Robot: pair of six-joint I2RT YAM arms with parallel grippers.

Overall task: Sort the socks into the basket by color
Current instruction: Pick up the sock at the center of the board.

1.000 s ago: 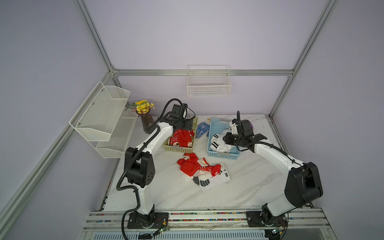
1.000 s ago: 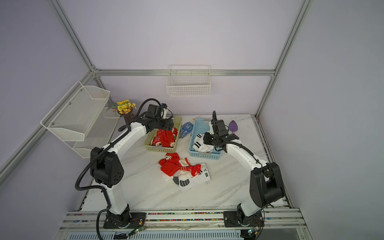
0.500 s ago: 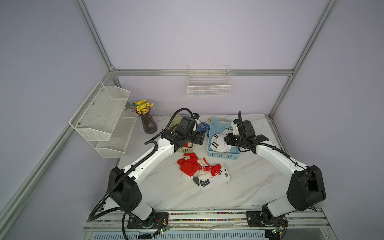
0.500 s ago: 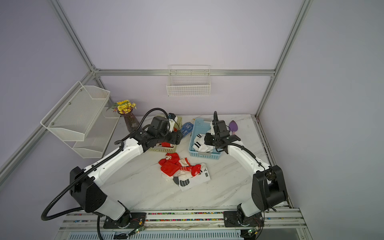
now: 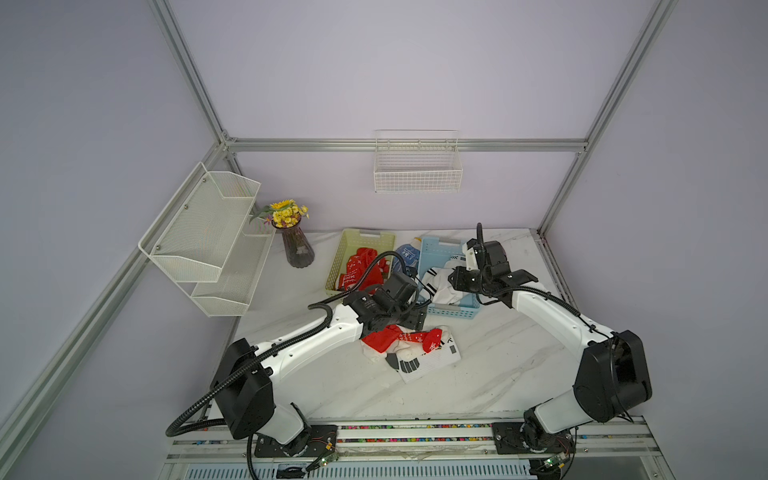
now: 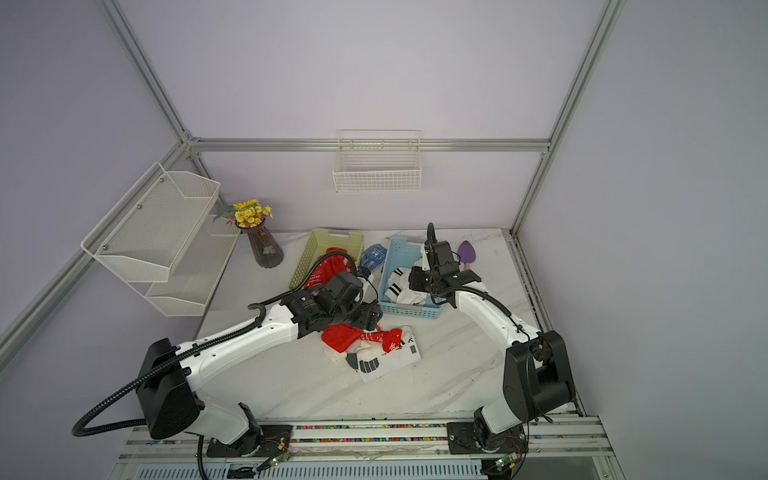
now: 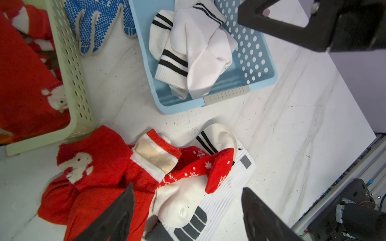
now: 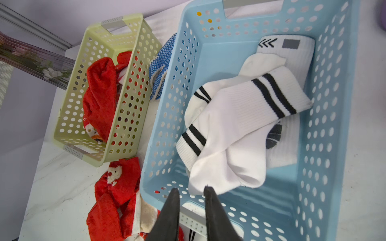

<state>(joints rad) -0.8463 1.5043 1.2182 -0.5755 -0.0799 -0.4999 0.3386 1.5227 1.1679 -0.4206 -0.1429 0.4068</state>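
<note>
Socks (image 7: pixel 100 167) left to sort lie heaped just outside the blue basket's (image 7: pixel 179 109) end wall on the robot's side, stretched along that wall. Left gripper (image 7: pixel 187 187) hangs right over them, jaws wide and empty, so it's the nearer one. Right gripper (image 8: pixel 191 187) sits above the basket, jaws narrow, holding nothing.

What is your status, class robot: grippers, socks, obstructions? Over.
Left gripper open above table pile of fabric socks. Right gripper slightly open, empty, over blue perforated plastic basket. Red snowflake sock lies across white ribbed sock.
</note>
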